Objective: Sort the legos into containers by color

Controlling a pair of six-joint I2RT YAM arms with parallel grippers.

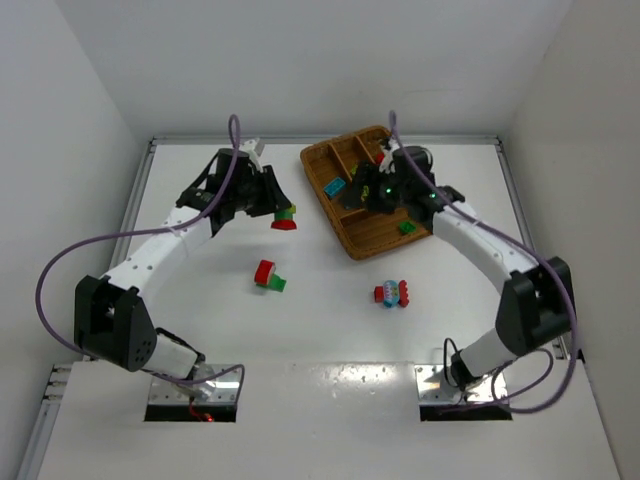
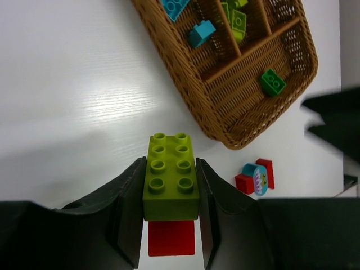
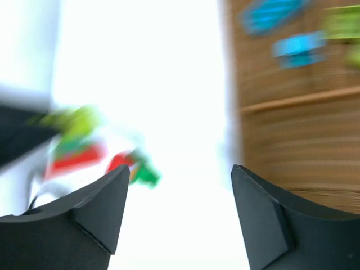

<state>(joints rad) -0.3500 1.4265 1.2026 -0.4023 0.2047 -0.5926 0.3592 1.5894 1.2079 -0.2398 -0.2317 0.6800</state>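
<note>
Held piece: yellow-green brick [image 2: 170, 183], studs toward the wrist camera, stacked on a red brick [image 2: 171, 237]; left of the tray, lifted clear of the table.
Left gripper [image 2: 171, 216]: clamped on the long side walls of the yellow-green brick, a little left of centre, close to the tray.
Right gripper [image 3: 180, 219]: spread wide with nothing between the fingers; over the tray in the top view, its wrist view blurred.
Tray [image 1: 350, 248]: brown wicker, a little right of centre; cyan bricks [image 2: 201, 32] in one long section, yellow-green pieces [image 2: 238, 23] in the next, one dark green brick [image 2: 273, 81] in the crosswise section at the near end.
Loose on the table: red-and-green clump [image 1: 268, 275] near centre; red-and-cyan clump [image 1: 392, 293] near the tray's near corner.
Handling: likely hard, light, smooth plastic; stiff enough for a firm pinch; flat side walls the best hold, not the studs; stuck pairs probably in need of pulling apart before sorting.
Surface: white table [image 1: 200, 320], smooth and faintly glossy, probably slippery under a nudged brick.
Room: plain white walls [image 1: 300, 60] on three sides, close to the table edges.
</note>
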